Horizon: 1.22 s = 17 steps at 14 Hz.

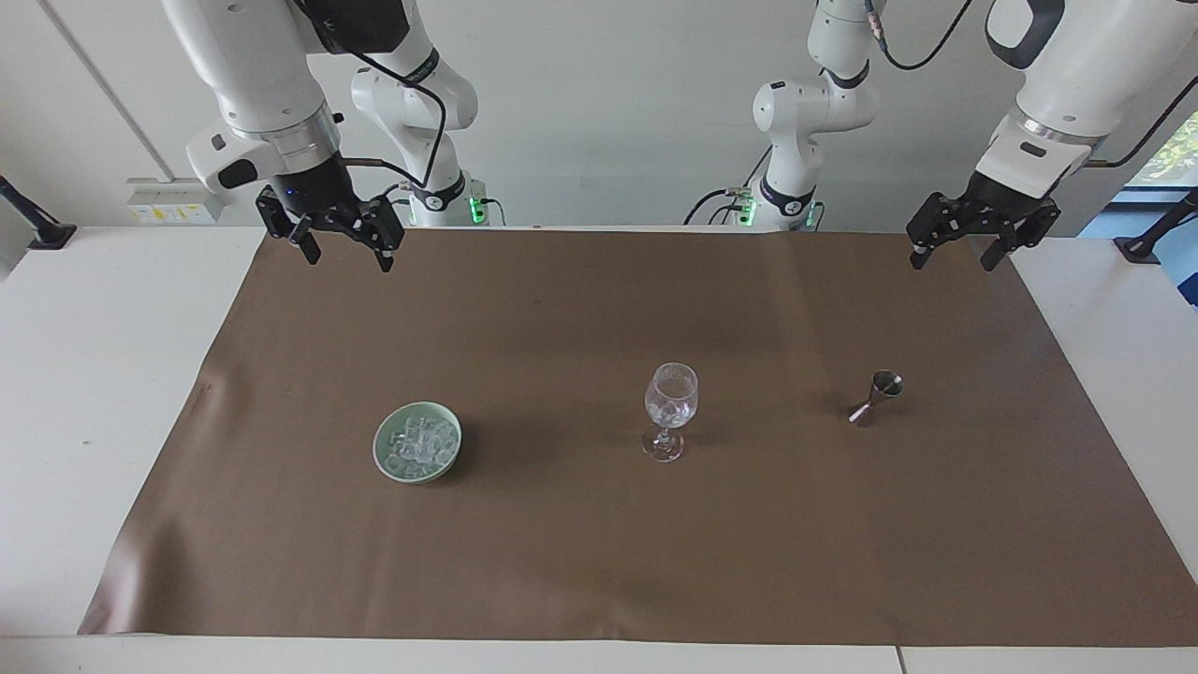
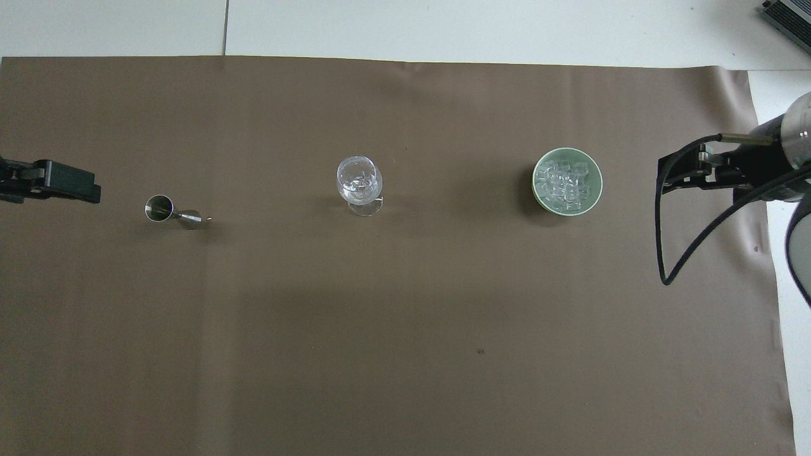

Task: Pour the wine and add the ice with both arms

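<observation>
Near the robots: right gripper point(image 1: 340, 251) hangs in the air over the brown mat's point(image 1: 599, 562) corner at the right arm's end of the bench point(image 1: 84, 374), fingers spread, nothing in them. Left gripper point(image 1: 960, 249) waits raised over the mat corner at the left arm's end, also spread and empty. Farther out, three things in a row, well apart: jigger point(image 1: 875, 398) toward the left arm's end, standing; stemmed glass point(image 1: 670, 410) mid-mat, upright, some clear chunks seemingly in its bowl; pale green bowl point(image 1: 418, 442) toward the right arm's end, with the ice point(image 1: 418, 443) heaped in it. No liquid seen in the jigger. Step looks like parking or the end of the ice drop. If more ice is needed: come straight down over the heap, pinch one chunk, lift clear of the rim, release low over the glass mouth so it doesn't tip the stem.
</observation>
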Motion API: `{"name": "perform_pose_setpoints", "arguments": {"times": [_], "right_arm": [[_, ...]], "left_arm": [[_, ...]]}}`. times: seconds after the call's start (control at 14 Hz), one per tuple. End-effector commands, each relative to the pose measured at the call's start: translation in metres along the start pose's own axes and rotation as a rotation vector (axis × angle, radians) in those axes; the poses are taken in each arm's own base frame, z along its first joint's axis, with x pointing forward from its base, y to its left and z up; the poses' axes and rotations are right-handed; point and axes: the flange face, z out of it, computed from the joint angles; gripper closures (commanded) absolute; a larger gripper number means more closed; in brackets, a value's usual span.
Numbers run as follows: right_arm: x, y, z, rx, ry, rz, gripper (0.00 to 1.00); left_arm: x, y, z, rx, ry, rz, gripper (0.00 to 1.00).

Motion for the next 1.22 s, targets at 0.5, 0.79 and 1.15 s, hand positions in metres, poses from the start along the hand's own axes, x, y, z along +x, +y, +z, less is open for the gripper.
{"name": "perform_pose_setpoints", "arguments": {"times": [0.5,0.79,1.15], "right_arm": [[-0.014,0.037,-0.007,-0.021,-0.018,-0.011,0.0],[-0.017,0.04,-0.007,-0.023,-0.021,-0.007,0.0],[-0.023,0.045,-0.011,-0.023,-0.031,-0.002,0.0]], "left_arm": [[-0.005,-0.003,-0.002,0.007,0.01,0.007,0.0],[-0.006,-0.003,-0.003,0.007,0.01,0.006,0.0],[-0.006,-0.003,-0.003,0.007,0.01,0.006,0.0]]}}
